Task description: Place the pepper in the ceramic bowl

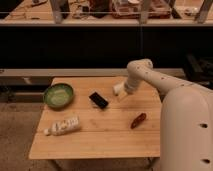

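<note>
The pepper (138,120) is a small dark red chili lying on the wooden table (100,137) near its right side. The ceramic bowl (58,95) is green with a paler inside and stands at the table's far left. My gripper (119,92) hangs over the table's far middle-right, above and to the left of the pepper and well right of the bowl. It holds nothing that I can see.
A flat black rectangular object (98,100) lies between the bowl and the gripper. A white bottle (63,126) lies on its side at the front left. My white arm and base (185,125) fill the right side. Shelves stand behind the table.
</note>
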You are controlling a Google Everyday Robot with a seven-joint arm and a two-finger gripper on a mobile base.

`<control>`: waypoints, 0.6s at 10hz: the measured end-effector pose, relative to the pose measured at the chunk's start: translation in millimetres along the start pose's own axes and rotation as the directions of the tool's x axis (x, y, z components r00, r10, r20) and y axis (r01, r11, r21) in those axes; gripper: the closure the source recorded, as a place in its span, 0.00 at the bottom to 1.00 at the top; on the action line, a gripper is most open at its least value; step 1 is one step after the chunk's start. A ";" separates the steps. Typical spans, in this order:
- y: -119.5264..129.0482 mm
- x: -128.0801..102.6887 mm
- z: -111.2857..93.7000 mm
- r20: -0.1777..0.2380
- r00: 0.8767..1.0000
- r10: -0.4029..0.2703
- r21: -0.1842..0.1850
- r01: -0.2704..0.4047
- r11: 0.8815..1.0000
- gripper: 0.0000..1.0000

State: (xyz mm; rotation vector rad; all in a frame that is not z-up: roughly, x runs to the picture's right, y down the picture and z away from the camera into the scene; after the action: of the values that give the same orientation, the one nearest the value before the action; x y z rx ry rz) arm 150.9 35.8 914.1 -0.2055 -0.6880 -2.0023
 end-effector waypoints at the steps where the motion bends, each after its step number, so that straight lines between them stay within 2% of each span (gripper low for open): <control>1: 9.0 -4.9 -2.5 -0.001 0.999 0.044 -0.012 -0.044 0.999 0.20; 2: 26.7 -17.6 -8.0 -0.007 0.992 0.130 -0.038 -0.130 0.991 0.20; 3: 39.2 -29.3 -12.0 -0.013 0.982 0.187 -0.056 -0.187 0.981 0.20; 5: 59.4 -66.8 -19.4 -0.018 0.951 0.308 -0.078 -0.308 0.948 0.20; 6: 59.9 -94.6 -19.0 -0.012 0.929 0.370 -0.070 -0.369 0.927 0.20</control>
State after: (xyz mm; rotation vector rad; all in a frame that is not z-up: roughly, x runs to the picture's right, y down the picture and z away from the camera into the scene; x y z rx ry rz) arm 252.8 74.4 882.2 -0.3529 -0.5337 -1.6638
